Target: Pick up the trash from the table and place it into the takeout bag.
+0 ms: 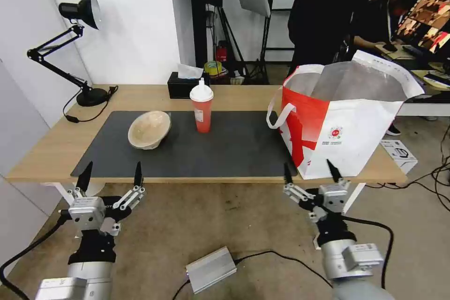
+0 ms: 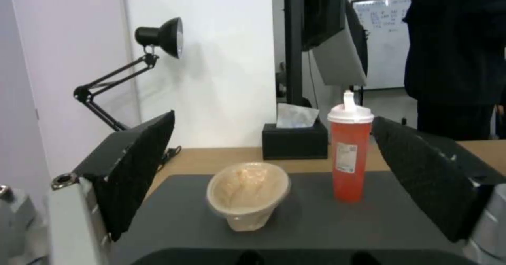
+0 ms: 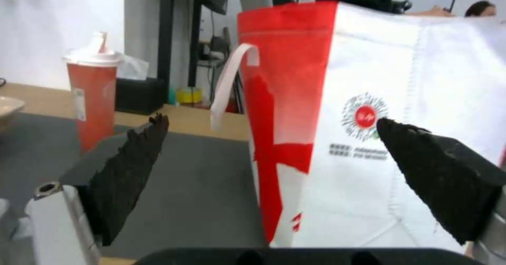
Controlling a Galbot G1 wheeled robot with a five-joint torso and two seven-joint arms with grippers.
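A beige pulp bowl (image 1: pixel 149 129) lies tilted on the dark mat of the table (image 1: pixel 140 94), with a red drink cup (image 1: pixel 202 106) under a white domed lid upright just right of it. The red-and-white takeout bag (image 1: pixel 344 122) stands open on the table's right end. My left gripper (image 1: pixel 111 171) is open, in front of the table's front edge, in line with the bowl (image 2: pixel 246 195) and cup (image 2: pixel 349 152). On the right, my right gripper (image 1: pixel 309 172) is open in front of the bag (image 3: pixel 369 122). Both hold nothing.
A black desk lamp (image 1: pixel 77 47) stands at the table's back left and a black tissue box (image 1: pixel 186 85) behind the cup. A small white box (image 1: pixel 398 154) and cables lie on the floor right of the table. A silver box (image 1: pixel 211 269) lies on the floor between my arms.
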